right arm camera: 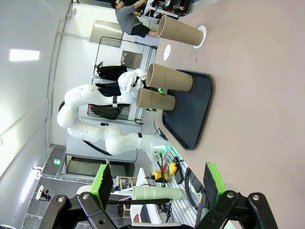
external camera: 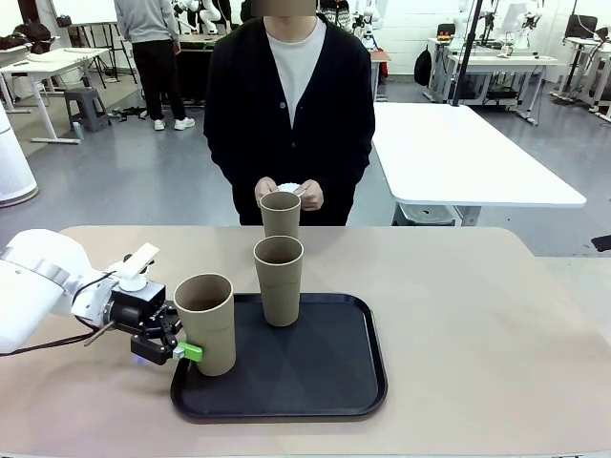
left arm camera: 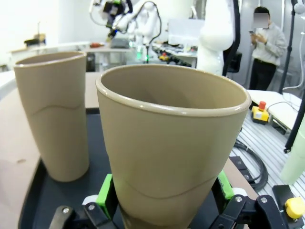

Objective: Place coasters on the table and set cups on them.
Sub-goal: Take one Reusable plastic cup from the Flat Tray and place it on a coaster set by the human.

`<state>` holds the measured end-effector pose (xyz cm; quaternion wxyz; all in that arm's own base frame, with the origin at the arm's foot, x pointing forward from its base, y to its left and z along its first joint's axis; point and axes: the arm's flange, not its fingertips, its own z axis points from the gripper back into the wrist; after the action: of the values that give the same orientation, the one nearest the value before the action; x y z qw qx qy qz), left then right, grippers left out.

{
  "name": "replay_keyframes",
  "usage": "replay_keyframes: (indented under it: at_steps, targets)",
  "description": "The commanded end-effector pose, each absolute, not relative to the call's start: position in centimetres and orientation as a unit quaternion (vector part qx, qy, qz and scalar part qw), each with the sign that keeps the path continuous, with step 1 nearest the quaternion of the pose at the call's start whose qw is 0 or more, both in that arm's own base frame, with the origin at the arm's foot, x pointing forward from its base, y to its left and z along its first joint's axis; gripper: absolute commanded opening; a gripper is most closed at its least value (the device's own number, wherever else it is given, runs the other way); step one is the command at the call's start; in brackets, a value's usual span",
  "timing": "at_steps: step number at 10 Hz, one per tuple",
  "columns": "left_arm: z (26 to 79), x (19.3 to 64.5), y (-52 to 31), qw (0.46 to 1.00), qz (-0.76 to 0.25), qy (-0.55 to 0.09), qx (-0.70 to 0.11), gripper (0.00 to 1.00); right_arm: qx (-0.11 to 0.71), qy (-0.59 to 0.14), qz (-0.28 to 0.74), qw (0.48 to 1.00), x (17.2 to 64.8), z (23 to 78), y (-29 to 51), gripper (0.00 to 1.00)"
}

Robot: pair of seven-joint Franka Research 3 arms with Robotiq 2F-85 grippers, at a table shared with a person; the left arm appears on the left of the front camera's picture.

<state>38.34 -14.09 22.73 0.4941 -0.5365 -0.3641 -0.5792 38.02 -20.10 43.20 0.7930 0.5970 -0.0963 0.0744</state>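
Cup (external camera: 205,324) stands upright at the tray's (external camera: 334,382) near left corner, straight between the left gripper's (external camera: 186,351) spread jaws, pads flanking its lower wall; the right gripper (right arm camera: 157,191) hangs spread and empty, well apart.

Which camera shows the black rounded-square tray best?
The front view: nearly the whole black rounded-square tray lies in sight, with two tall tan cups standing on it. The left wrist view catches a dark strip of it beneath those cups; the right wrist view shows it sideways, far off.
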Motion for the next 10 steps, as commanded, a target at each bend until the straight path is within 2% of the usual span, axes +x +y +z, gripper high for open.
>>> replay_keyframes:
  at_steps: [1, 4, 5, 6, 7, 9, 10]
  targets:
    - [21.63, 38.25, -14.91, 0.480, -0.585, -0.380, -0.532, 1.00, 0.599, -0.094, 0.077, 0.791, 38.15, 43.36, -20.34, 1.00]
    - [21.06, 38.19, -15.06, 0.470, -0.588, -0.379, -0.539, 0.97, 0.599, -0.094, 0.077, 0.791, 38.15, 43.36, -20.34, 1.00]
    - [21.15, 38.23, -15.00, 0.462, -0.589, -0.382, -0.542, 0.41, 0.599, -0.094, 0.077, 0.791, 38.15, 43.36, -20.34, 1.00]
    - [21.18, 38.25, -14.93, 0.461, -0.589, -0.382, -0.543, 0.38, 0.599, -0.094, 0.077, 0.791, 38.15, 43.36, -20.34, 1.00]
    - [21.21, 38.24, -14.94, 0.463, -0.588, -0.383, -0.542, 0.00, 0.599, -0.094, 0.077, 0.791, 38.15, 43.36, -20.34, 1.00]
    - [21.42, 38.16, -14.91, 0.464, -0.589, -0.382, -0.540, 0.00, 0.599, -0.094, 0.077, 0.791, 38.15, 43.36, -20.34, 1.00]
    - [21.84, 38.02, -14.76, 0.461, -0.596, -0.379, -0.538, 0.26, 0.599, -0.094, 0.077, 0.791, 38.15, 43.36, -20.34, 1.00]
